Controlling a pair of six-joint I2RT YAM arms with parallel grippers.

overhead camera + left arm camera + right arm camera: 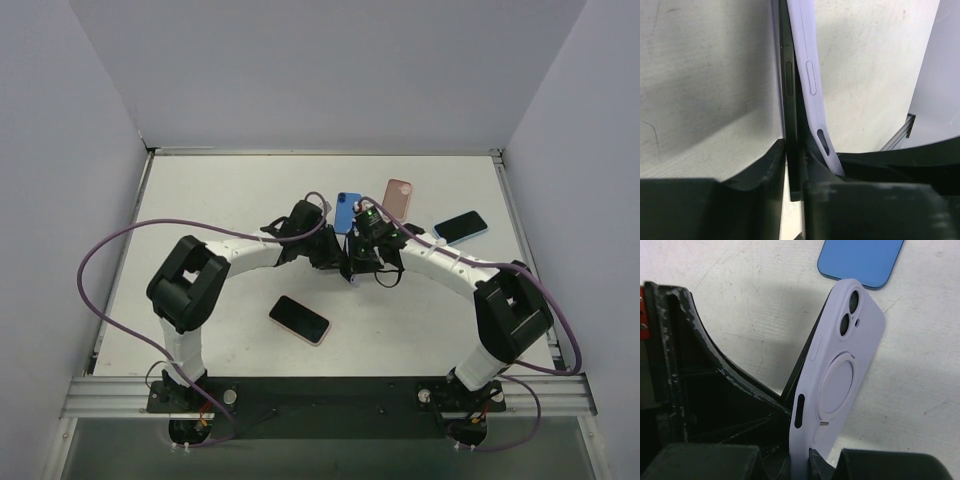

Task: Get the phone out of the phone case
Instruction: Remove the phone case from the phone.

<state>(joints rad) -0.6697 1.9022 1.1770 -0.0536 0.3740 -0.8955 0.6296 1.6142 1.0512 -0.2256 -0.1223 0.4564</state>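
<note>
Lavender phone case [840, 370] bows off the dark phone [790, 100], both held upright over the counter [230, 190].
My left tool [794, 176] clamps the phone's edge and my right tool [802, 460] pinches the case's lower end; I judge a slow, straight pull apart, grips firm, frees it.

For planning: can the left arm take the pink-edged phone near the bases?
Probably not yet: the left end effector is shut on the black phone; the pink-edged phone itself lies unobstructed.
</note>
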